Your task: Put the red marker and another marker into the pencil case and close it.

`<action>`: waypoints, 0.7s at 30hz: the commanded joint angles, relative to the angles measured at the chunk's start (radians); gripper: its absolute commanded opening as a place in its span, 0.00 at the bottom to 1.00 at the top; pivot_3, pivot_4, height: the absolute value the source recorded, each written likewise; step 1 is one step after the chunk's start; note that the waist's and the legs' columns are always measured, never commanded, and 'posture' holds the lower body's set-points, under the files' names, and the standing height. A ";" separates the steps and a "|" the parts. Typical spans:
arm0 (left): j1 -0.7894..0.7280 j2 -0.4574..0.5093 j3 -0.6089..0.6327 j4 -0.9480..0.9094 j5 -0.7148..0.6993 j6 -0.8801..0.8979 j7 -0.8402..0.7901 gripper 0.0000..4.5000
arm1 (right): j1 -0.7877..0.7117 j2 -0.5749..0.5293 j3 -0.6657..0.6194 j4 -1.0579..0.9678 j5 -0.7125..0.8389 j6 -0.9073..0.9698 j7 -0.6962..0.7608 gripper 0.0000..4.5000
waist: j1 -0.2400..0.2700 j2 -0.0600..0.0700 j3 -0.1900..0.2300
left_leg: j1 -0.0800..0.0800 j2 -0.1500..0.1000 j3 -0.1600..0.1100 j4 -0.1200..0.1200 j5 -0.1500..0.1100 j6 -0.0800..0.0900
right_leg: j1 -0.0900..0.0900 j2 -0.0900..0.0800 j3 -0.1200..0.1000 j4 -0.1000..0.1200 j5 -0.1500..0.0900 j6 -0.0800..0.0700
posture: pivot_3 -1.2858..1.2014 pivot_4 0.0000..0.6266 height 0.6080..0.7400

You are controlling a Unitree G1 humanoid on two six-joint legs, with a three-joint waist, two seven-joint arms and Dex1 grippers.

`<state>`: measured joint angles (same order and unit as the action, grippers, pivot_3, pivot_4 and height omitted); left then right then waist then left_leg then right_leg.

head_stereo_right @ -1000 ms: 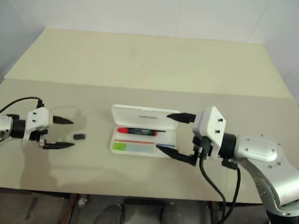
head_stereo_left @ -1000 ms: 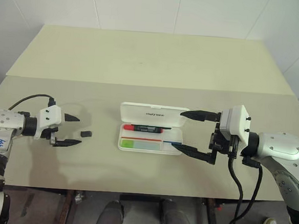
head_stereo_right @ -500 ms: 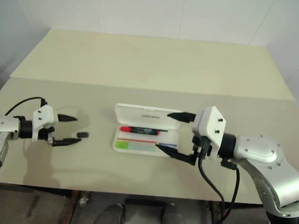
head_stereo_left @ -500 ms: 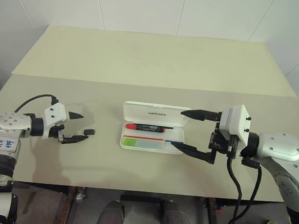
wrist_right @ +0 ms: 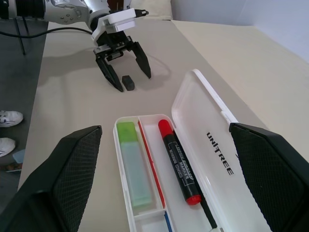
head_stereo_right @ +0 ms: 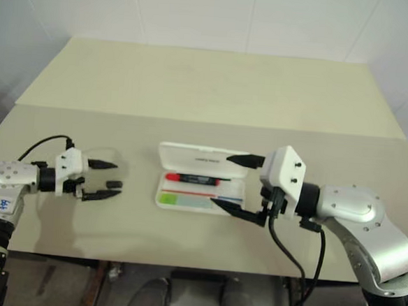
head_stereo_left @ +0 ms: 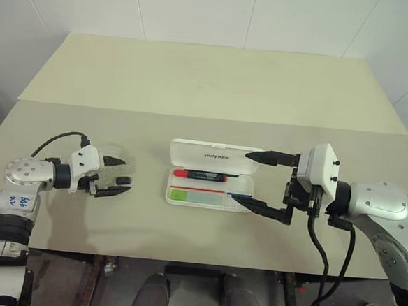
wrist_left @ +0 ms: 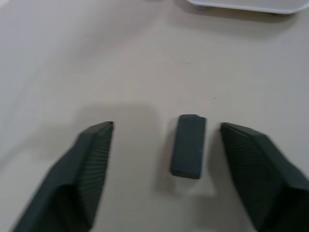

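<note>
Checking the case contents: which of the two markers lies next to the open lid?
The red marker, black-bodied, lies beside the lid of the pencil case; the mint-green marker lies in the outer compartment.

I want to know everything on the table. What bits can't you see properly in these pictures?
- Small black piece between the left gripper's fingers: too small to name.
- Pencil case: near end cut off by the right wrist view's edge.
- Right gripper: its lower finger covers the case's corner in the head views.
- Case lettering: too small in the head views.
</note>
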<state>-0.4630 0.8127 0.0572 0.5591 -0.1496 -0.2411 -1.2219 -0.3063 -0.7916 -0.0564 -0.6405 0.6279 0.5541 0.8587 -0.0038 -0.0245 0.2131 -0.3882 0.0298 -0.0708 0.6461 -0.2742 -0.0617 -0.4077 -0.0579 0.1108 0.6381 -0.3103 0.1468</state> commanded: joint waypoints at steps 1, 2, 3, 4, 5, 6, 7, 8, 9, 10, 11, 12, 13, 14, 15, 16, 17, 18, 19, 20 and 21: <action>0.017 0.010 -0.018 0.018 0.014 -0.001 -0.018 0.56 | -0.012 -0.002 -0.015 -0.037 0.016 0.001 -0.011 1.00 | 0.000 0.000 0.000 | 0.000 0.000 0.000 0.000 0.000 0.000 | 0.000 0.000 0.000 0.000 0.000 0.000 | 0.52 0.24 1.00; 0.019 0.015 -0.014 0.016 0.008 0.002 -0.027 0.48 | -0.011 -0.002 -0.016 -0.038 0.015 0.002 -0.012 1.00 | -0.001 0.000 0.000 | 0.000 0.000 0.000 0.000 0.000 0.000 | 0.000 0.000 0.000 0.000 0.001 -0.001 | 0.52 0.24 1.00; 0.019 0.020 -0.011 0.016 0.006 0.000 -0.031 0.41 | -0.010 -0.003 -0.016 -0.039 0.015 0.003 -0.012 1.00 | -0.001 0.000 0.000 | 0.001 0.000 0.000 0.000 0.000 0.000 | 0.000 0.000 0.000 0.000 0.001 -0.001 | 0.52 0.24 1.00; 0.019 0.025 -0.008 0.018 0.007 -0.003 -0.032 0.32 | -0.009 -0.002 -0.017 -0.040 0.015 0.004 -0.013 1.00 | -0.002 0.000 0.000 | 0.001 0.000 0.000 0.000 0.001 0.001 | 0.000 0.000 0.000 0.000 0.002 -0.001 | 0.52 0.24 1.00; 0.018 0.028 -0.005 0.020 0.007 -0.003 -0.034 0.26 | -0.007 -0.002 -0.018 -0.040 0.015 0.004 -0.014 1.00 | -0.003 0.000 0.000 | 0.001 0.000 0.000 0.000 0.001 0.002 | 0.000 0.000 0.000 0.000 0.002 -0.002 | 0.52 0.24 1.00; 0.017 0.032 -0.002 0.021 0.006 -0.004 -0.033 0.18 | -0.005 -0.002 -0.019 -0.041 0.014 0.004 -0.013 1.00 | -0.004 0.000 0.000 | 0.001 0.000 0.000 0.000 0.002 0.002 | 0.000 0.000 0.000 0.000 0.002 -0.003 | 0.52 0.24 1.00; 0.014 0.037 0.003 0.022 0.003 -0.001 -0.029 0.11 | -0.003 -0.002 -0.019 -0.042 0.014 0.005 -0.014 1.00 | -0.006 0.000 0.000 | 0.001 0.000 0.000 0.000 0.002 0.003 | 0.000 0.001 0.000 0.000 0.002 -0.003 | 0.52 0.24 1.00; 0.011 0.040 0.008 0.019 -0.005 0.010 -0.030 0.08 | -0.002 -0.001 -0.019 -0.042 0.014 0.005 -0.014 1.00 | -0.008 0.000 0.000 | 0.001 0.000 0.000 0.000 0.002 0.003 | 0.000 0.001 0.000 0.000 0.002 -0.003 | 0.52 0.24 1.00; 0.008 0.044 0.014 0.016 -0.012 0.015 -0.029 0.08 | -0.002 -0.001 -0.019 -0.041 0.013 0.005 -0.014 1.00 | -0.010 0.000 0.000 | 0.001 0.000 0.000 0.000 0.002 0.003 | 0.000 0.001 0.000 -0.001 0.002 -0.003 | 0.52 0.24 1.00; 0.005 0.046 0.019 0.014 -0.016 0.018 -0.027 0.08 | -0.002 -0.001 -0.019 -0.040 0.013 0.005 -0.013 1.00 | -0.013 0.000 0.000 | 0.001 0.000 0.000 0.000 0.002 0.003 | 0.000 0.001 0.000 -0.001 0.003 -0.003 | 0.52 0.24 1.00; 0.001 0.047 0.024 0.014 -0.020 0.024 -0.024 0.08 | -0.003 -0.001 -0.018 -0.038 0.011 0.004 -0.013 1.00 | -0.017 0.000 0.000 | 0.001 0.000 0.000 0.000 0.002 0.003 | 0.000 0.001 0.000 -0.001 0.003 -0.002 | 0.52 0.24 1.00; -0.005 0.046 0.033 0.012 -0.026 0.030 -0.015 0.08 | -0.004 0.000 -0.018 -0.036 0.010 0.004 -0.012 1.00 | -0.020 0.000 0.000 | 0.000 0.000 0.000 -0.001 0.002 0.003 | 0.000 0.001 0.000 -0.001 0.003 -0.002 | 0.52 0.24 1.00; -0.010 0.044 0.042 0.009 -0.033 0.039 -0.007 0.08 | -0.004 0.000 -0.017 -0.035 0.009 0.003 -0.012 1.00 | -0.020 0.000 0.000 | 0.000 0.000 0.000 -0.001 0.002 0.003 | 0.000 0.001 0.000 -0.001 0.003 -0.002 | 0.52 0.24 1.00; -0.014 0.042 0.051 0.003 -0.044 0.052 -0.004 0.08 | -0.004 0.000 -0.016 -0.034 0.008 0.002 -0.011 1.00 | -0.022 0.000 0.000 | 0.000 0.000 0.000 -0.001 0.002 0.003 | 0.000 0.001 0.000 -0.001 0.003 -0.002 | 0.52 0.24 1.00; -0.016 0.041 0.056 -0.002 -0.052 0.061 -0.002 0.08 | -0.005 -0.001 -0.015 -0.033 0.007 0.001 -0.010 1.00 | -0.024 0.000 0.000 | 0.000 0.000 0.000 -0.001 0.002 0.003 | 0.000 0.001 0.000 -0.001 0.003 -0.002 | 0.52 0.24 1.00; -0.018 0.038 0.069 -0.022 -0.075 0.076 -0.005 0.08 | -0.006 -0.001 -0.014 -0.031 0.005 0.001 -0.009 1.00 | -0.024 0.000 0.000 | 0.000 0.000 0.000 -0.001 0.002 0.003 | 0.000 0.001 0.000 -0.001 0.003 -0.002 | 0.52 0.24 1.00; -0.017 0.036 0.084 -0.053 -0.109 0.110 -0.017 0.08 | -0.006 -0.001 -0.013 -0.029 0.004 -0.001 -0.008 1.00 | -0.024 0.000 0.000 | -0.001 0.000 0.000 -0.001 0.002 0.003 | 0.000 0.001 0.000 -0.001 0.003 -0.002 | 0.52 0.24 1.00; -0.012 0.038 0.097 -0.093 -0.143 0.142 -0.032 0.08 | -0.006 -0.002 -0.013 -0.028 0.003 -0.001 -0.007 1.00 | -0.025 0.000 0.000 | -0.001 0.000 0.000 -0.001 0.002 0.003 | 0.000 0.001 0.000 -0.002 0.003 -0.002 | 0.52 0.24 1.00; -0.003 0.042 0.110 -0.139 -0.178 0.183 -0.047 0.08 | -0.005 -0.003 -0.013 -0.027 0.002 -0.001 -0.005 1.00 | -0.025 0.000 0.000 | -0.001 0.001 0.000 -0.001 0.002 0.003 | -0.001 0.001 0.000 -0.002 0.003 -0.002 | 0.52 0.24 1.00; 0.008 0.049 0.119 -0.192 -0.213 0.226 -0.064 0.08 | -0.004 -0.004 -0.013 -0.025 0.001 -0.001 -0.004 1.00 | -0.025 0.000 0.000 | -0.001 0.001 0.000 -0.001 0.002 0.003 | -0.001 0.001 0.000 -0.002 0.003 -0.002 | 0.52 0.24 1.00; 0.021 0.057 0.126 -0.238 -0.237 0.257 -0.076 0.08 | -0.003 -0.005 -0.013 -0.024 0.000 -0.002 -0.002 1.00 | -0.025 0.000 0.000 | -0.002 0.001 0.000 -0.001 0.002 0.003 | -0.001 0.000 0.000 -0.002 0.003 -0.002 | 0.52 0.24 1.00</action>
<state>-0.4524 0.8431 0.1482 0.4063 -0.3194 -0.0323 -1.2726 -0.3046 -0.7918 -0.0523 -0.6433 0.6219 0.5672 0.8558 -0.0285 -0.0247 0.2133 -0.3899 0.0305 -0.0710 0.6443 -0.2727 -0.0591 -0.4089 -0.0574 0.1105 0.6357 -0.3073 0.1452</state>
